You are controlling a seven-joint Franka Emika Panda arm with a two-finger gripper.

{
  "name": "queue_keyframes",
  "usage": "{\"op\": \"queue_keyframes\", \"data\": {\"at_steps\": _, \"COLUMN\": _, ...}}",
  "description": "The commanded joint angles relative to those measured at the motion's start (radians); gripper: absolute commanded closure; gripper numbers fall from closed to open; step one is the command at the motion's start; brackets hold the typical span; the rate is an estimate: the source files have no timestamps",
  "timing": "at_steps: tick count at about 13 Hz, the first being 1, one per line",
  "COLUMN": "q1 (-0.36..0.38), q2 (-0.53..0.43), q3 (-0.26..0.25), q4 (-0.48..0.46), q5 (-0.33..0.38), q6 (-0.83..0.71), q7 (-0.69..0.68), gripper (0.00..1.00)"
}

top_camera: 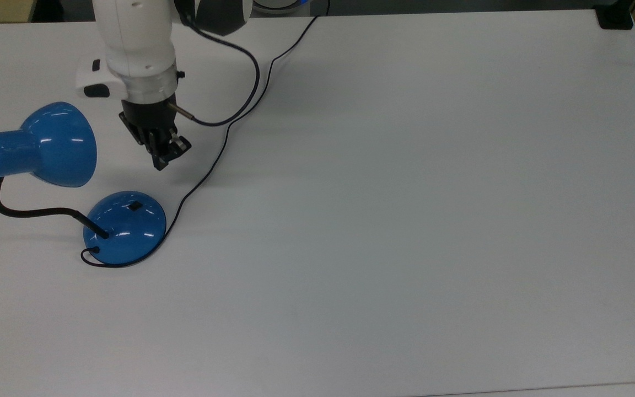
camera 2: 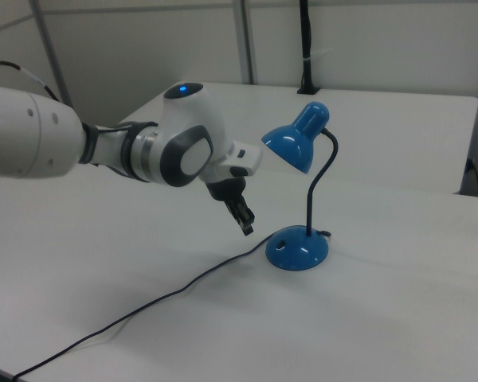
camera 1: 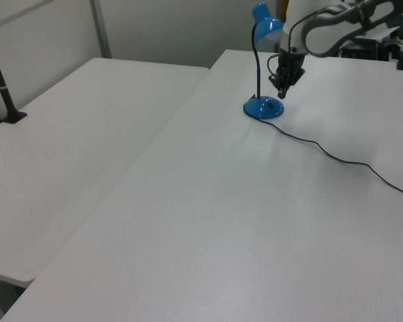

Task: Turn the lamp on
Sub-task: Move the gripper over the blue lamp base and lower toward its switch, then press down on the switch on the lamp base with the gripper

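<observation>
Top view is showing the lamp (top_camera: 53,182) standing at its left on the white table (top_camera: 405,220), its switch (top_camera: 135,207) facing up on the domed base. Just right of the shade, the gripper (top_camera: 161,161) is hovering beside the base with fingers pressed together, holding nothing, while the cord (top_camera: 224,138) is trailing away rightward.

The white arm enters the top view from the upper left edge and reaches down the frame, ending in a black gripper (top_camera: 161,161) whose fingers are pressed together, tips pointing toward lower right. In the left view the gripper (camera 1: 281,94) hangs in the upper right, tilted downward. In the right view the arm stretches from the left edge to the centre, gripper (camera 2: 246,229) angled down and right.
</observation>
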Motion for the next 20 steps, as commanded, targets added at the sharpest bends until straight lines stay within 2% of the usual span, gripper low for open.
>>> {"op": "queue_keyframes", "data": {"at_steps": 1, "q1": -0.016, "q2": 0.054, "q3": 0.003, "q4": -0.007, "q5": -0.065, "q6": 0.114, "q7": 0.073, "gripper": 1.00}}
{"op": "queue_keyframes", "data": {"at_steps": 4, "q1": -0.034, "q2": 0.092, "q3": 0.002, "q4": -0.003, "q5": -0.090, "q6": 0.188, "q7": 0.100, "gripper": 1.00}}
{"op": "queue_keyframes", "data": {"at_steps": 6, "q1": -0.056, "q2": 0.114, "q3": 0.002, "q4": -0.002, "q5": -0.162, "q6": 0.255, "q7": 0.132, "gripper": 1.00}}
{"op": "queue_keyframes", "data": {"at_steps": 9, "q1": -0.070, "q2": 0.131, "q3": 0.002, "q4": 0.003, "q5": -0.199, "q6": 0.314, "q7": 0.136, "gripper": 1.00}}
{"op": "queue_keyframes", "data": {"at_steps": 20, "q1": -0.076, "q2": 0.175, "q3": 0.002, "q4": 0.020, "q5": -0.217, "q6": 0.371, "q7": 0.136, "gripper": 1.00}}
